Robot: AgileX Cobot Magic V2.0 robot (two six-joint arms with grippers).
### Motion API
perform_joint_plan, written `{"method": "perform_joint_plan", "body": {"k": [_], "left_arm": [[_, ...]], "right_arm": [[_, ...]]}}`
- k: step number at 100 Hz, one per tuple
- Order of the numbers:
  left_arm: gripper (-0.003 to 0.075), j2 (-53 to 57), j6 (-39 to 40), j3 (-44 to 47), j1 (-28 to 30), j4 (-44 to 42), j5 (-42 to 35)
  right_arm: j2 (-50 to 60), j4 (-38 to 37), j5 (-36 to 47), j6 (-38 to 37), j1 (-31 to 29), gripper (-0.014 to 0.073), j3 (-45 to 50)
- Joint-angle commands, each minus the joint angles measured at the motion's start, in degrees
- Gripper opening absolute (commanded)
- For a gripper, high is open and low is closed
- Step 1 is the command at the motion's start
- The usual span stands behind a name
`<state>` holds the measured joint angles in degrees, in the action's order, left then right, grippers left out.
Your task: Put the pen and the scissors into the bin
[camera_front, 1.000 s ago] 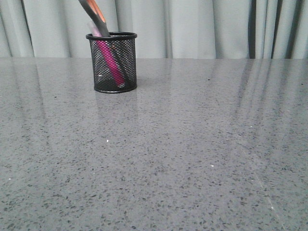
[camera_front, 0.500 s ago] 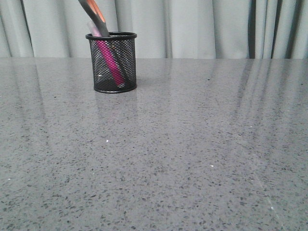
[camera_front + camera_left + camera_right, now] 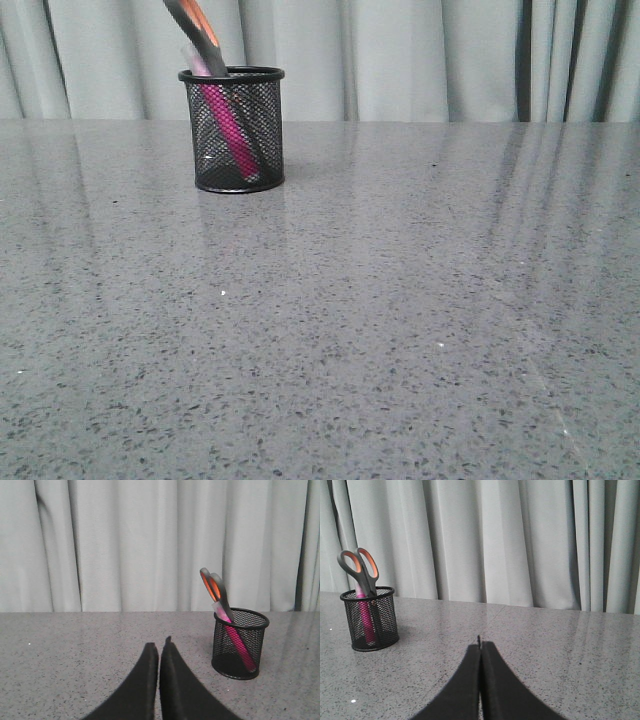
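A grey speckled stone-look counter point(image 3: 400, 330) filled the foreground, its polished surface carrying soft vertical reflections. Behind its far edge hung a pale grey-white curtain point(image 3: 420, 55) in long, even folds, spanning the whole width of every view. The light was soft and diffuse, leaving only faint shadows on the counter.

Left gripper point(image 3: 159, 647) and right gripper point(image 3: 479, 642): each two smooth matte black fingers, broad at base, curving to narrow tips.
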<state>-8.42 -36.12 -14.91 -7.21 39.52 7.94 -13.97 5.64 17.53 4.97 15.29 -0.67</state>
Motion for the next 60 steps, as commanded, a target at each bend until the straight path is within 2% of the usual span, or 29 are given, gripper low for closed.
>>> {"method": "perform_joint_plan", "body": {"k": [1,5,13,18,56,60], "left_arm": [[-0.0022,-0.7,3.9,-0.9,0.0,-6.5,-3.3],[-0.0022,-0.7,9.7,-0.3,0.0,-12.6,-3.6],[-0.0022,-0.3,26.6,1.9,0.0,-28.7,-5.4],[-0.0022,-0.3,32.1,3.9,0.0,-33.9,-6.9],[-0.0022,7.4,33.7,16.4,0.0,-35.9,-8.7],[-0.0022,8.3,33.7,16.4,0.0,-36.0,-6.5]], "right_arm": [[-0.3,-0.7,5.0,0.4,-0.4,-0.0068,-1.4],[-0.3,-0.7,5.0,0.4,-0.4,-0.0068,-1.4],[-0.3,-0.7,5.0,0.4,-0.4,-0.0068,-1.4],[-0.3,-0.7,5.0,0.4,-0.4,-0.0068,-1.4],[-0.3,-0.7,5.0,0.4,-0.4,-0.0068,-1.4],[-0.3,-0.7,5.0,0.4,-0.4,-0.0068,-1.4]]}}
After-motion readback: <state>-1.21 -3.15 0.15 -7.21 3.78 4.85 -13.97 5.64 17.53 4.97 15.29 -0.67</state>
